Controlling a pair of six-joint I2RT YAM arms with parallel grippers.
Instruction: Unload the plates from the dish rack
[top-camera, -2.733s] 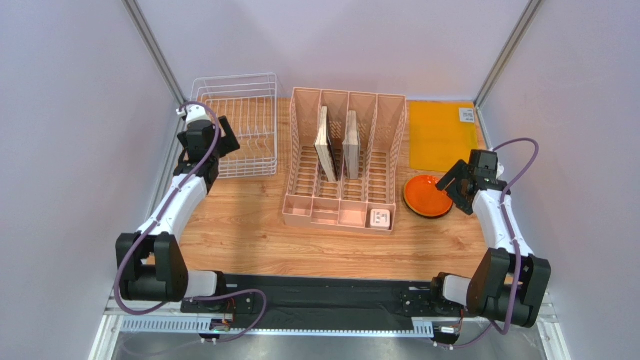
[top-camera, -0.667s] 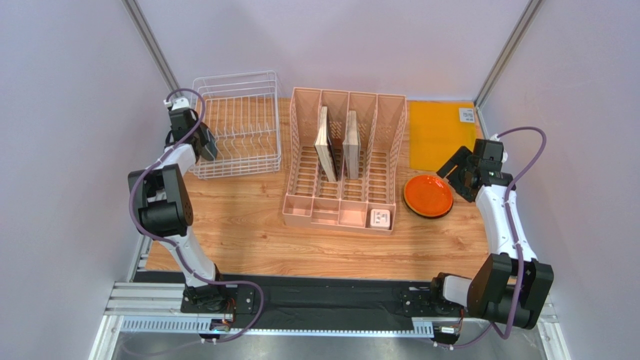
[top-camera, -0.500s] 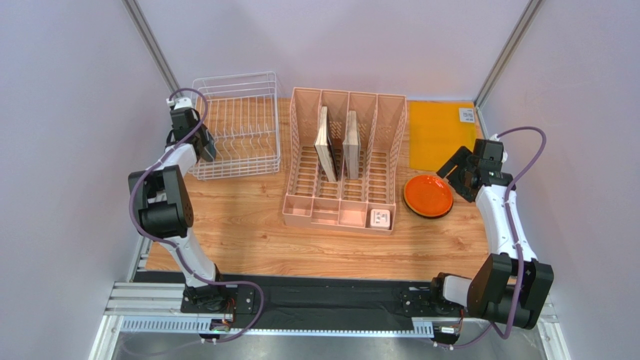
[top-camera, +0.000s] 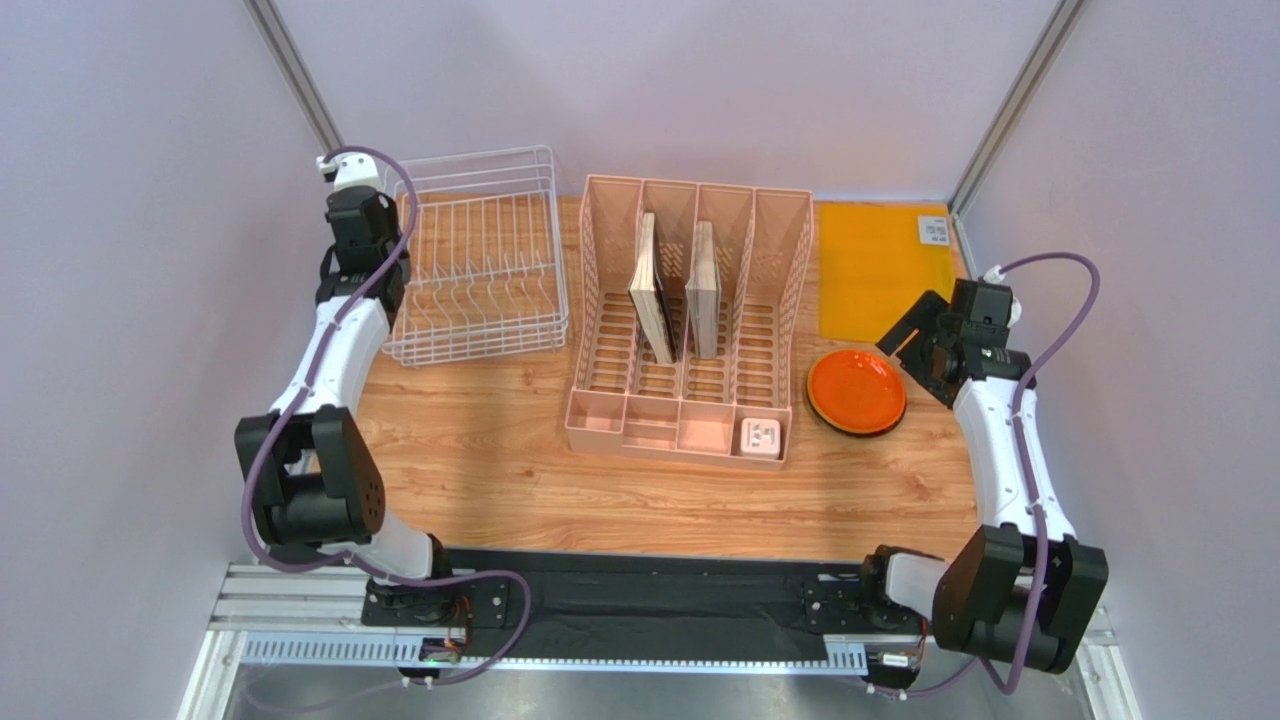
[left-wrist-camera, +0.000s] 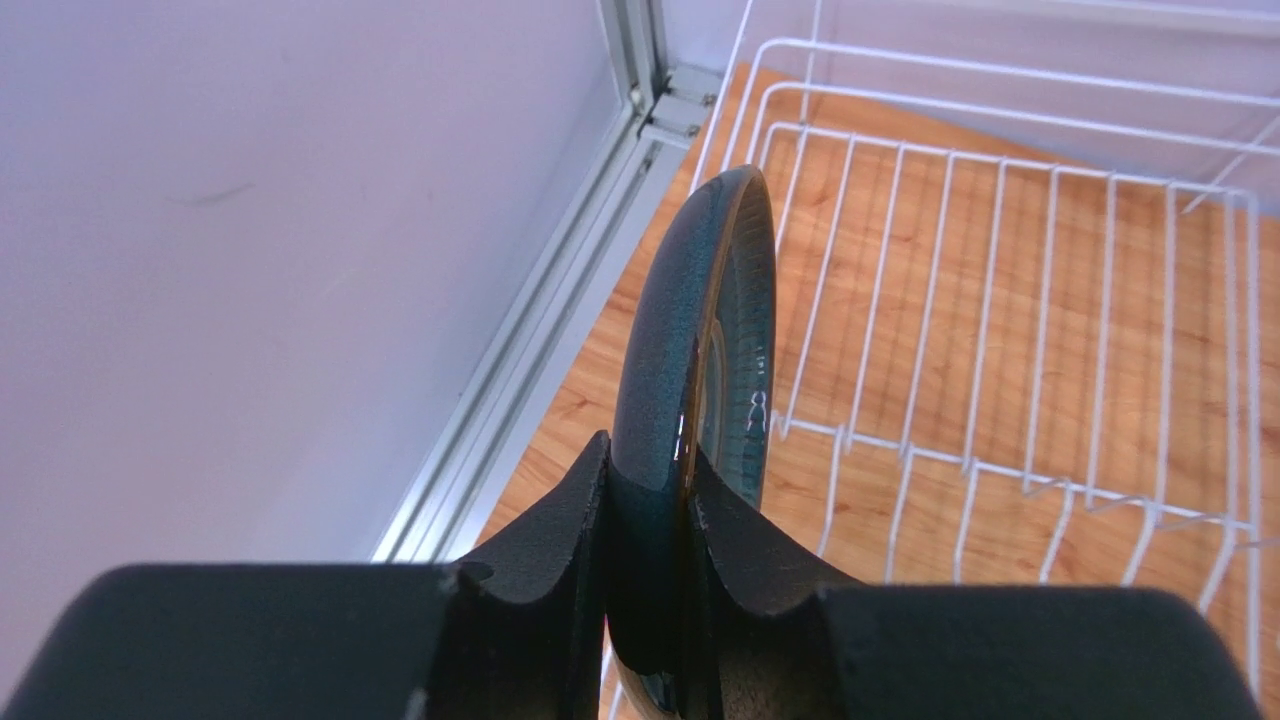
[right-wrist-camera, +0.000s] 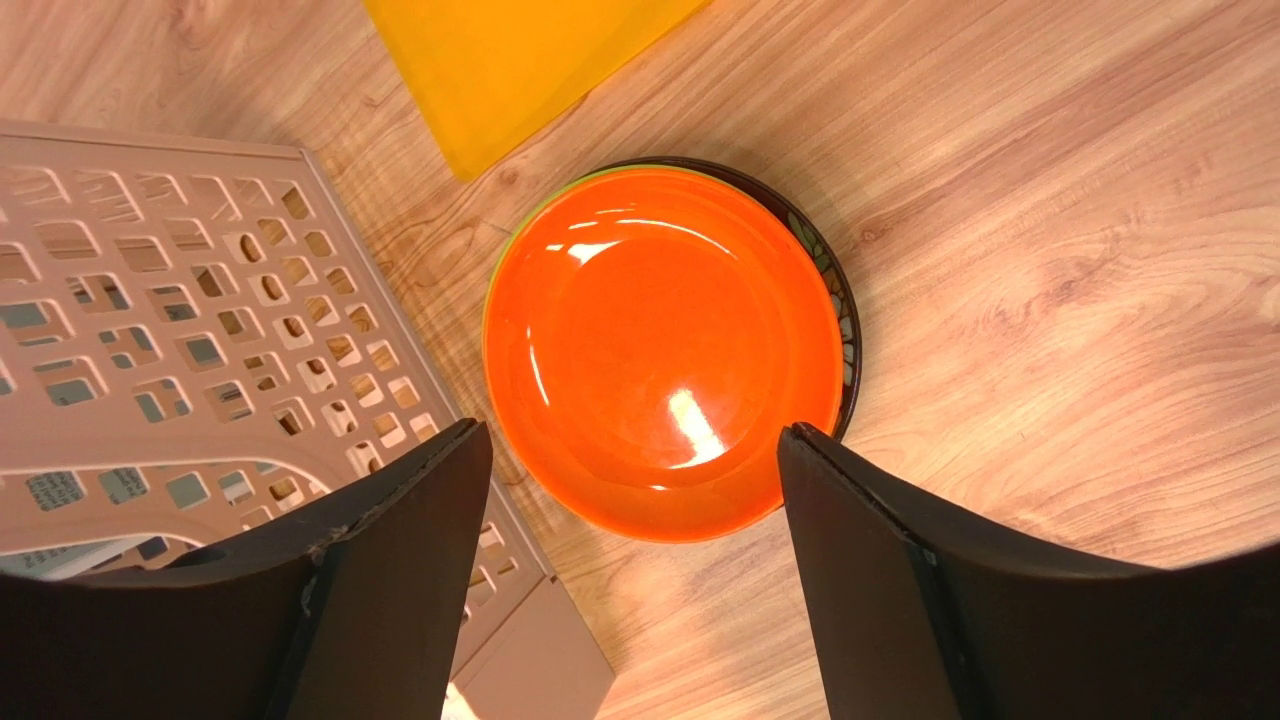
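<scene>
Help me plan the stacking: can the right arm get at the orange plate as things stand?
Probably yes: the right gripper hangs open, aimed at the orange plate, with nothing between them.

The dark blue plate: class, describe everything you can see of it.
The dark blue plate has a glossy, speckled glaze, likely ceramic. It is seen edge-on, upright, its lower rim pinched between the two black fingers of the left claw, at the edge of the white wire rack; contact with the wires is unclear.

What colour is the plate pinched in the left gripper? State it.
Dark slate blue, glossy; the plate shows best in the left wrist view.
</scene>
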